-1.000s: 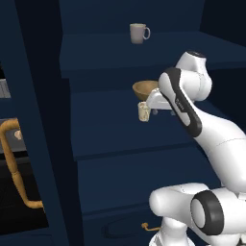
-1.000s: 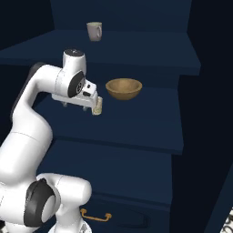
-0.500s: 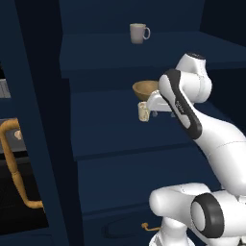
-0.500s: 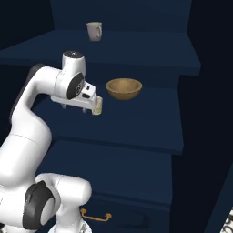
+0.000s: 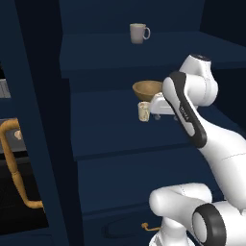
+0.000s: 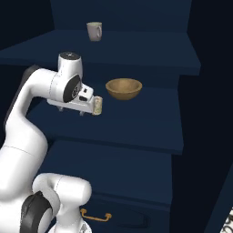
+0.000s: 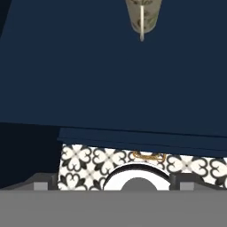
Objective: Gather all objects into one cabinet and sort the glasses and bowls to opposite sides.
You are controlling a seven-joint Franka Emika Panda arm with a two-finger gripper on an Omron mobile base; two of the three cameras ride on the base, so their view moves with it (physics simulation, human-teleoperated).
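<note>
Arm reaches into cabinet [image 6: 136, 132], fingers [image 6: 92, 109] open and empty near cream tumbler [image 6: 97, 105].

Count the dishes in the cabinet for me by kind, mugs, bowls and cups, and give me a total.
Mugs: 1, the grey-beige mug on the upper shelf.
Bowls: 1, the wooden bowl on the middle shelf.
Cups: 1, the cream cup at the gripper, on the middle shelf.
Total: 3.
</note>
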